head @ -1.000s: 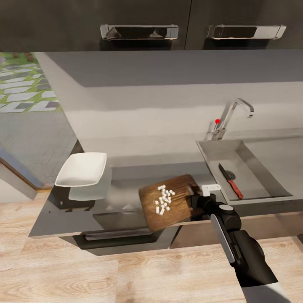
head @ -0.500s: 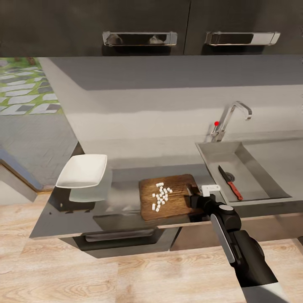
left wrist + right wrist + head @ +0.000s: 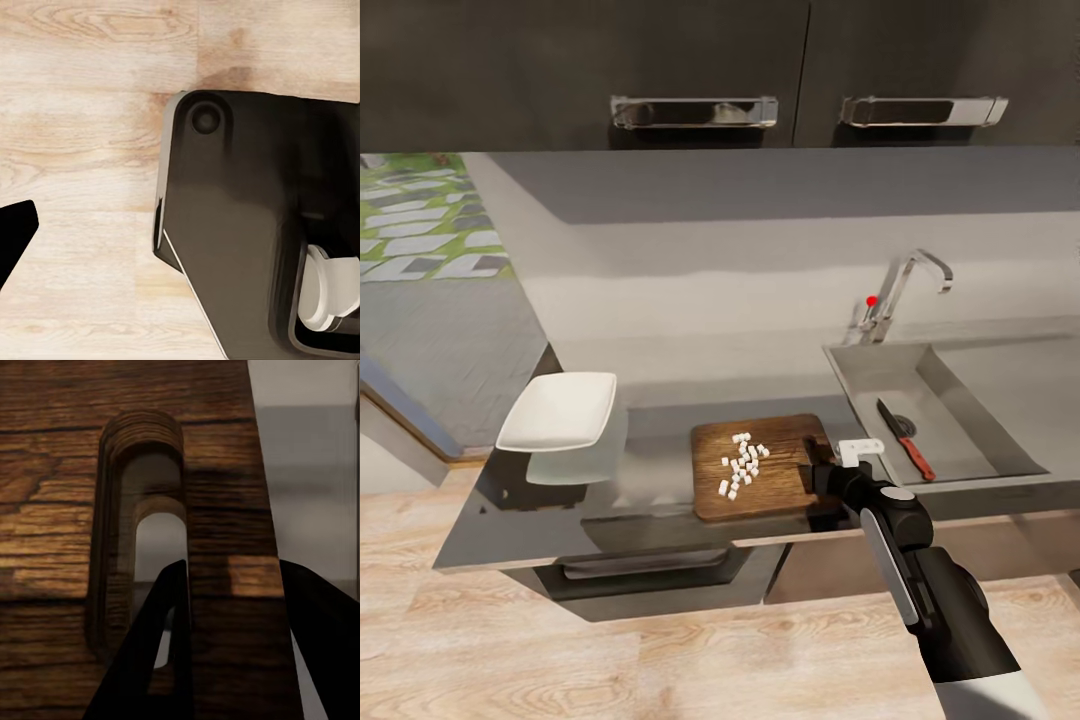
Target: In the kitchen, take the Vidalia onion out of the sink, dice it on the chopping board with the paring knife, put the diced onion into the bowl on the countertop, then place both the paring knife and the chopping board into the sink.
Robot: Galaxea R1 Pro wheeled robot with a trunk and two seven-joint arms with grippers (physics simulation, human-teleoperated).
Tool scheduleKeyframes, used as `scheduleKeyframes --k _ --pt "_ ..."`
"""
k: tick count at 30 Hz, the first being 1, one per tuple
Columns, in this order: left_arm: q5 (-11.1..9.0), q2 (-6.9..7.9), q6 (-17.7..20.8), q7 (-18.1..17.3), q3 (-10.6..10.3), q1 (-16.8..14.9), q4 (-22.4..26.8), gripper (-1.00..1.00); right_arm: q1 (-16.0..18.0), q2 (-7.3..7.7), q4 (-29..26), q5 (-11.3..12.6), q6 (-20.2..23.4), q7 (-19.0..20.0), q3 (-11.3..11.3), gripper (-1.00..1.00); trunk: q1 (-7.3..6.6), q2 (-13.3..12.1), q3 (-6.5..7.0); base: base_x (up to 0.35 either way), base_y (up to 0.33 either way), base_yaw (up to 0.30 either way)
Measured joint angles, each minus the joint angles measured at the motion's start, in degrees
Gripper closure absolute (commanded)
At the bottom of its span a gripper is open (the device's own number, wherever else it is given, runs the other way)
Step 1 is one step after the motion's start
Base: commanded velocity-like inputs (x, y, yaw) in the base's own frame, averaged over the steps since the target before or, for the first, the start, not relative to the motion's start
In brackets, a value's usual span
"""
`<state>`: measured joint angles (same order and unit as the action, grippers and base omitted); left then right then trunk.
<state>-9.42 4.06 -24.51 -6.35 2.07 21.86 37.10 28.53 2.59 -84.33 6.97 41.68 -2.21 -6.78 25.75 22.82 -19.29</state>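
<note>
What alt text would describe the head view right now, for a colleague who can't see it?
The right gripper grips the right edge of a wooden chopping board carrying diced onion, flat on the countertop. An empty white bowl sits left; the paring knife lies in the sink.

Light wood floor (image 3: pixel 82 112) w/ visible plank grain. A dark robot part (image 3: pixel 240 217) w/ a pale rounded piece (image 3: pixel 330 292) sits over it; black tip (image 3: pixel 15 229) at one edge.
</note>
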Motion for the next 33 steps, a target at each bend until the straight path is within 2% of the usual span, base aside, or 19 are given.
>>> scheduleKeyframes --k 7,21,33 --pt "0.0 0.0 0.0 0.0 0.0 0.01 -0.03 -1.0 0.0 0.0 -0.06 0.02 0.0 0.01 0.0 1.0 0.0 0.0 0.57 0.0 0.0 0.0" --pt "0.0 0.0 0.01 0.0 0.0 0.0 -0.17 -1.0 0.0 0.19 -0.06 -0.06 0.78 0.01 0.07 1.0 0.0 0.0 0.7 0.0 0.0 0.0" --pt "0.0 0.0 0.02 0.0 0.01 0.01 -0.16 -1.0 -0.01 0.18 -0.07 -0.18 0.97 0.0 0.09 1.0 0.0 0.0 1.73 0.0 0.02 0.0"
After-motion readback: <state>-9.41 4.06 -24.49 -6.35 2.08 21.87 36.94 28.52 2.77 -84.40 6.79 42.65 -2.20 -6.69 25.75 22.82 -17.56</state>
